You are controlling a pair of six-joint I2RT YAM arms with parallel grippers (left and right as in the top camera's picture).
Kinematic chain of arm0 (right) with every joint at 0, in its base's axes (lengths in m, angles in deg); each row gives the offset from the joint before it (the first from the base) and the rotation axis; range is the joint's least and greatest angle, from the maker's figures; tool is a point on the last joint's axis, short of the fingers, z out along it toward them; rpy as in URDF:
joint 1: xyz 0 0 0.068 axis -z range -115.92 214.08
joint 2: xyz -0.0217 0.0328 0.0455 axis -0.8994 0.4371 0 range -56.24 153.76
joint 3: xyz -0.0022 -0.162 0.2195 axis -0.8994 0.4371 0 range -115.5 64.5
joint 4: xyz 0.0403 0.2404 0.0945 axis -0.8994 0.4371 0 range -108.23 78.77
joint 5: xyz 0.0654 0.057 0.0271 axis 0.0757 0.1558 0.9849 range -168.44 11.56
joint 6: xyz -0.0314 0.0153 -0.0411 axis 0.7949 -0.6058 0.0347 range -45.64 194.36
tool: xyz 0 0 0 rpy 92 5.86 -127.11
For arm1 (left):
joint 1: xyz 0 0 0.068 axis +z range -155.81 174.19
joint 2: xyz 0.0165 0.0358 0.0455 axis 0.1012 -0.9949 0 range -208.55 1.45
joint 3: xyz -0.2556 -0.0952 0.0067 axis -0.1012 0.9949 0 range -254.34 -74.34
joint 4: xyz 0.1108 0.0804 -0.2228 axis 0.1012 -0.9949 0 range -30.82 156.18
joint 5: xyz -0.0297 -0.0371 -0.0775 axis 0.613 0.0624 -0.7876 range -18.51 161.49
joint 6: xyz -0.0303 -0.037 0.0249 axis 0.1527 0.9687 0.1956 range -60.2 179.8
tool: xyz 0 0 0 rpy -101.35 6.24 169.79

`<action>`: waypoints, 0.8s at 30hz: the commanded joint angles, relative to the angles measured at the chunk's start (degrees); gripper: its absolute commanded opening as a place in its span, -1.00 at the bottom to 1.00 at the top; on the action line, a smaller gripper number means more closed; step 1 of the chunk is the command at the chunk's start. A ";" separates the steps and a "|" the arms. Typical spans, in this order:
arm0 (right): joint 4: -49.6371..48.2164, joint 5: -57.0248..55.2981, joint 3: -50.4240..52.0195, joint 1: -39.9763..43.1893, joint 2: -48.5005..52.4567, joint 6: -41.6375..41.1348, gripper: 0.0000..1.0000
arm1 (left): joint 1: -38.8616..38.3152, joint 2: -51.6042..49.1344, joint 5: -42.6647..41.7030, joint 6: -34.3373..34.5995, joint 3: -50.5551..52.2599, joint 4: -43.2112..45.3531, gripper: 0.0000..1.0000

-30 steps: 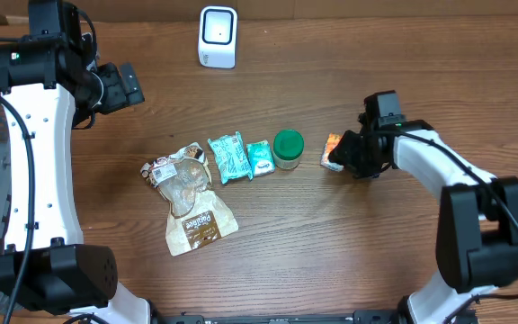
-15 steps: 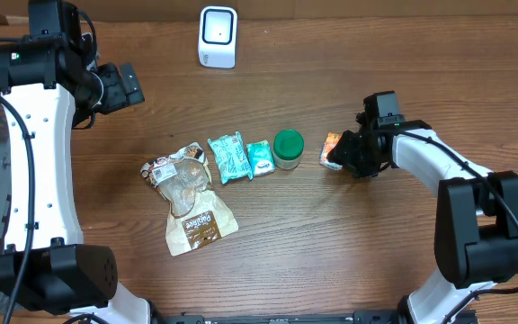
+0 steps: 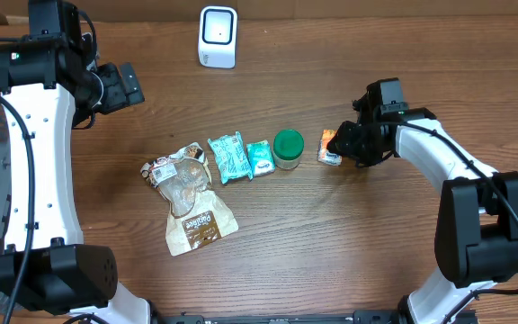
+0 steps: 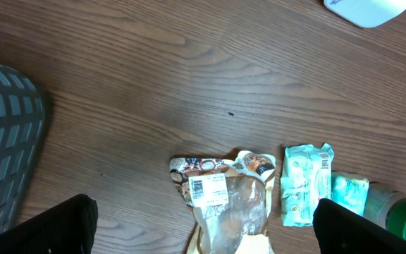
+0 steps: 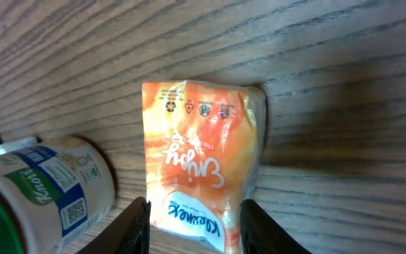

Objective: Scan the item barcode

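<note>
Right gripper (image 3: 343, 144) has shifted slightly toward the top of the overhead frame, closing around the orange packet (image 3: 330, 147). Its jaws are at the packet's sides, just right of the green-lidded jar (image 3: 288, 148). At upper left, the left gripper (image 4: 203, 222) hangs above the worktop (image 3: 268, 243), jaws spread wide.

The left arm (image 3: 48, 162) and right arm (image 3: 434, 157) are clad in white rounded shells joined by black joint housings. Thin black cables (image 3: 29, 180) are routed along the links, the shells are dotted with small dark screws, and matte black fingers (image 4: 55, 226) are fitted.
</note>
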 commanded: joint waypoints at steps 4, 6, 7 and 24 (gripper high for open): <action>-3.85 -0.55 3.48 0.11 2.54 0.85 -0.30 | -0.02 0.66 -0.57 -0.02 -0.52 0.07 0.99; -4.07 -0.55 3.48 0.11 4.15 0.87 -0.36 | -0.02 0.66 -0.57 -0.02 -0.52 0.07 0.99; -4.13 -0.55 3.48 0.11 4.96 0.87 -0.45 | -0.02 0.66 -0.57 -0.02 -0.52 0.09 0.99; 3.17 26.18 -2.45 7.21 -3.74 6.58 -0.92 | -0.02 0.66 -0.57 -0.02 -0.52 0.07 0.99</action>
